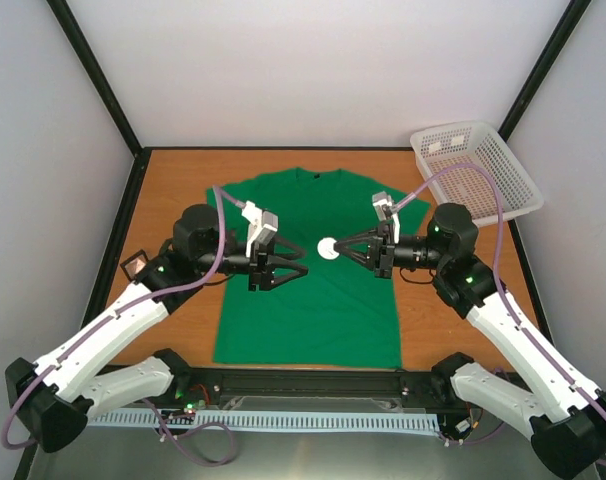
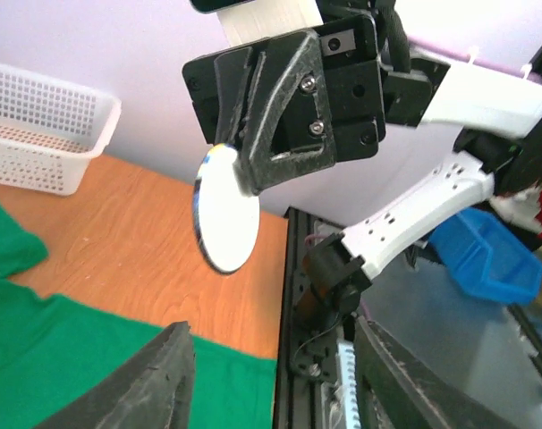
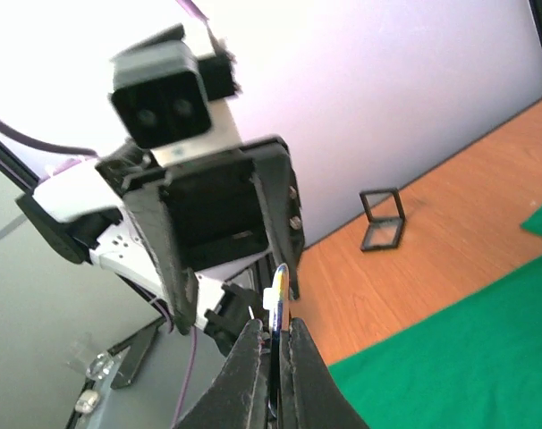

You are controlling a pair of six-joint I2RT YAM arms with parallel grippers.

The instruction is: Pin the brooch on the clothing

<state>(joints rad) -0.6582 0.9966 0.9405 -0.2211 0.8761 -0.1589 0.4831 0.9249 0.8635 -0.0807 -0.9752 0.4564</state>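
The clothing, a bright green T-shirt, lies flat in the middle of the wooden table. Above it, my right gripper is shut on the brooch, a small round badge showing its whitish back. In the right wrist view the brooch stands edge-on, pinched between the fingers of the right gripper. My left gripper faces it from the left, open and a short way off, with nothing in its jaws. The left wrist view shows the white disc of the brooch held by the right gripper, above the open left fingers.
A white mesh basket stands at the back right corner. A small black square-framed case sits at the table's left edge and shows as well in the right wrist view. A blue bin lies beyond the table's near rail.
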